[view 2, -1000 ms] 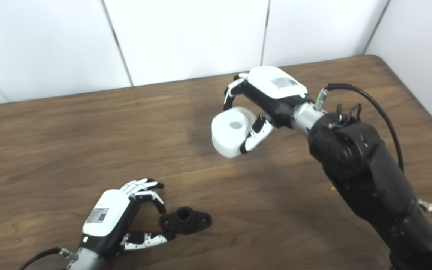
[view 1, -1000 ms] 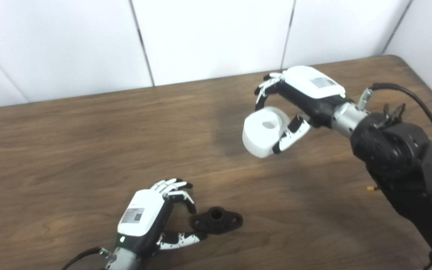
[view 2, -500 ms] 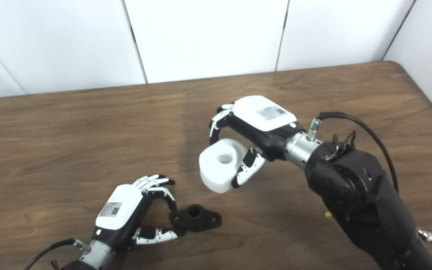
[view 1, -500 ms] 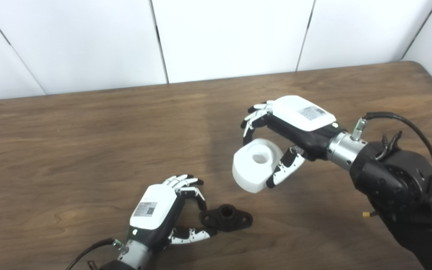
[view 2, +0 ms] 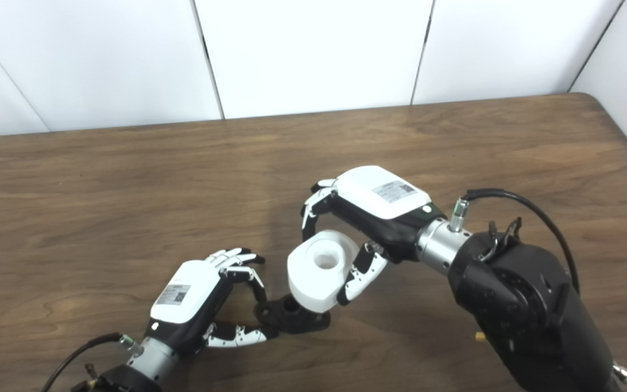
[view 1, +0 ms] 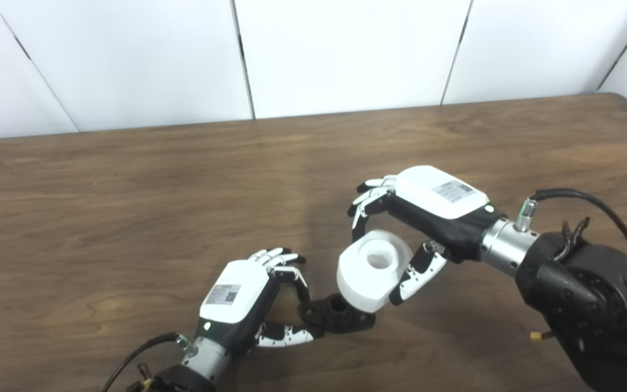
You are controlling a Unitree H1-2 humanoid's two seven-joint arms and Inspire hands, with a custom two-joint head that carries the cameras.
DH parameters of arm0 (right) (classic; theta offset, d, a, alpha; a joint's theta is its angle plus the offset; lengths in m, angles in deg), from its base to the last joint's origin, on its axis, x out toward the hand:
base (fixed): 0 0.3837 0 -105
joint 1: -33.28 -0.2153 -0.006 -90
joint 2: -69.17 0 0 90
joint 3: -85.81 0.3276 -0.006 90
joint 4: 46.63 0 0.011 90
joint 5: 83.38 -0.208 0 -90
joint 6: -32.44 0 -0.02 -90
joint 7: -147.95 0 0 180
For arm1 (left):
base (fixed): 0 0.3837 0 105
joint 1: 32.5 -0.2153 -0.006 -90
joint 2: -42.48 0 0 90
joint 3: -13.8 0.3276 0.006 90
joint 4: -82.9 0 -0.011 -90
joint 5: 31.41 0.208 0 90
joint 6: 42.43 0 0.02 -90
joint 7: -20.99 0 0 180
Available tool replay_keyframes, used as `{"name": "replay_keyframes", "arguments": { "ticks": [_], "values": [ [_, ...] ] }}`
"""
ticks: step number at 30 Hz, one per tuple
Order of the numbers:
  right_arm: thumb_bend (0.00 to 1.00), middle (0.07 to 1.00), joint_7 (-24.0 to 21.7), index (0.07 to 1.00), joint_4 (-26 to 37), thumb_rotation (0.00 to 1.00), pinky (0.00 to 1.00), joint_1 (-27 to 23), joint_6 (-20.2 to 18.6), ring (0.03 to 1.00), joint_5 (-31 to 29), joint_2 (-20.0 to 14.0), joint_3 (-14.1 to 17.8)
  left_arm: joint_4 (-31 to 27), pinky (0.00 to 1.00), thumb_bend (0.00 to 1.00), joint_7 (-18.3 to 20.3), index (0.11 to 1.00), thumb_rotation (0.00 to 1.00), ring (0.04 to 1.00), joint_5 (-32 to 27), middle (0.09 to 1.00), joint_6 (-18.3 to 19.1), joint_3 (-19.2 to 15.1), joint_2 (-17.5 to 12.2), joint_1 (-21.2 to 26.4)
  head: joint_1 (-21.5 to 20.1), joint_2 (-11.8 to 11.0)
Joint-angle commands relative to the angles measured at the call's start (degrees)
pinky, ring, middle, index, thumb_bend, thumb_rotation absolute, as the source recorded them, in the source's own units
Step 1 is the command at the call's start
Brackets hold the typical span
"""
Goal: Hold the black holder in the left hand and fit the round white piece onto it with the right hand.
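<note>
Black holder (view 1: 340, 317) lies on the table (view 1: 128, 190), pinched by left hand (view 1: 248, 305); right hand (view 1: 422, 218) grasps the round white piece (view 1: 370, 269) just above it.

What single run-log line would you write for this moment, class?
left hand: pinching black holder on table | right hand: shut on round white piece | piece: above holder, overlapping it in view, not seated

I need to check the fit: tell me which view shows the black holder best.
The left eye view: the black holder shows its centre socket and right flange below the round white piece. The right eye view shows the same part, slightly more covered.
</note>
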Motion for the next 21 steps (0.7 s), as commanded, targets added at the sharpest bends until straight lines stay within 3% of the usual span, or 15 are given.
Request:
{"name": "replay_keyframes", "arguments": {
  "ticks": [1,13,21],
  "values": [
    [0.52,0.784,-0.87,0.483,2.97,0.14,0.93,-1.96,-0.07,0.907,-0.30,0.37,0.78,2.91,0.87,0.52,4.66,0.490,0.05,0.887,1.55,0.824,3.10,1.10,-0.35,-1.30,-0.02,0.23],
    [0.52,0.778,-5.36,0.482,5.74,0.14,0.91,-4.09,-1.08,0.913,0.52,2.89,1.18,3.16,0.87,0.52,4.50,0.490,0.05,0.885,1.88,0.825,3.32,1.44,-0.18,-0.91,0.45,0.91],
    [0.52,0.776,-4.66,0.482,4.84,0.13,0.91,-3.47,0.38,0.912,0.66,4.91,0.59,2.95,0.87,0.52,5.11,0.491,0.05,0.888,2.35,0.826,3.93,1.75,-0.24,-0.69,0.53,0.98]
  ]
}}
